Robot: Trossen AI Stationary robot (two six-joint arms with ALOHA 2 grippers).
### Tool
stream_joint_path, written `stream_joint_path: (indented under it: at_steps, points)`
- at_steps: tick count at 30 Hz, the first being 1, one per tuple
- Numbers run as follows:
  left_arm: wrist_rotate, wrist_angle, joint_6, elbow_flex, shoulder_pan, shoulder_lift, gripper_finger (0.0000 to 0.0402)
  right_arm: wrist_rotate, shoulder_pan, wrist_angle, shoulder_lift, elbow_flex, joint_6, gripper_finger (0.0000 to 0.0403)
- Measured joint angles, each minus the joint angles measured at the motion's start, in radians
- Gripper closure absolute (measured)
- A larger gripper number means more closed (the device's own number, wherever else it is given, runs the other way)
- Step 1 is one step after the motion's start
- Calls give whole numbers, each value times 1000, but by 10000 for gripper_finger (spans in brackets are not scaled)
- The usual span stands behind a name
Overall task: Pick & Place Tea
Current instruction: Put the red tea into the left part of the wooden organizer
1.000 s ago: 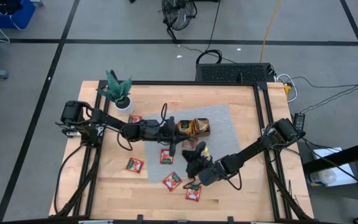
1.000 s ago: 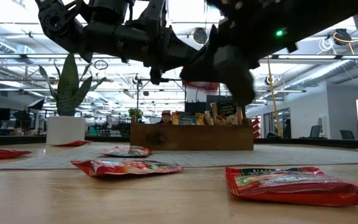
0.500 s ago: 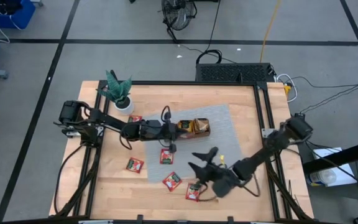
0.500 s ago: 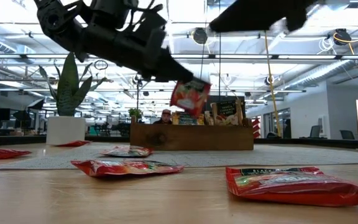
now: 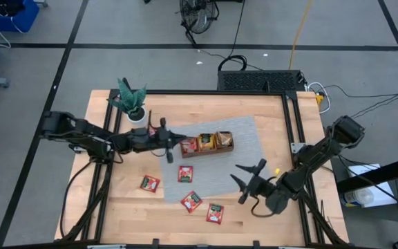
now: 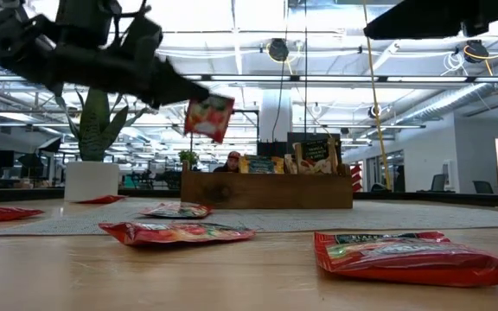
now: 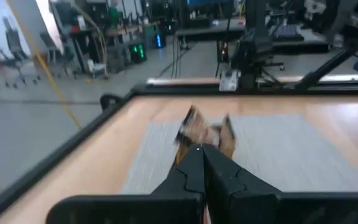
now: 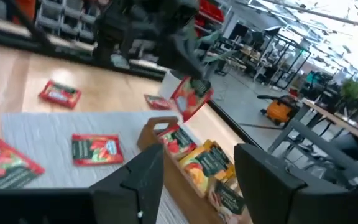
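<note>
Seven red sachets (image 5: 191,201), one tray (image 5: 206,143), one plant (image 5: 131,101).

Taking the tray (image 5: 208,144) as landmark: its far side, toward the table's back edge, is bare mat (image 5: 244,128) and wood. On its left, the left gripper (image 5: 175,145) hangs in the air with a red sachet (image 6: 208,117) pinched above the tray's left end, blocking that approach. In front of the tray four sachets (image 5: 185,173) lie scattered flat. To the front right, the right gripper (image 5: 244,181) hovers, fingers apart. The plant (image 5: 132,102) stands at far left.
</note>
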Motion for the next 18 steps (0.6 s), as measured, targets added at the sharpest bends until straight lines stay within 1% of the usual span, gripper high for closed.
stream_joint_path:
  at_steps: [3,6,10,16,18]
  points:
    - [36,-7,-35,-24,32,7,401,-12,-6,127,-23,-47,-68,227]
    - [61,1,-52,-14,53,50,401,-66,-13,241,-27,-64,-144,227]
    - [62,13,-58,-13,63,110,401,-106,-14,300,-27,-65,-213,227]
    - [62,224,-63,-11,63,237,401,-103,-17,332,-27,-66,-286,227]
    - [62,259,-65,-11,62,271,401,-103,-17,334,-27,-66,-295,227]
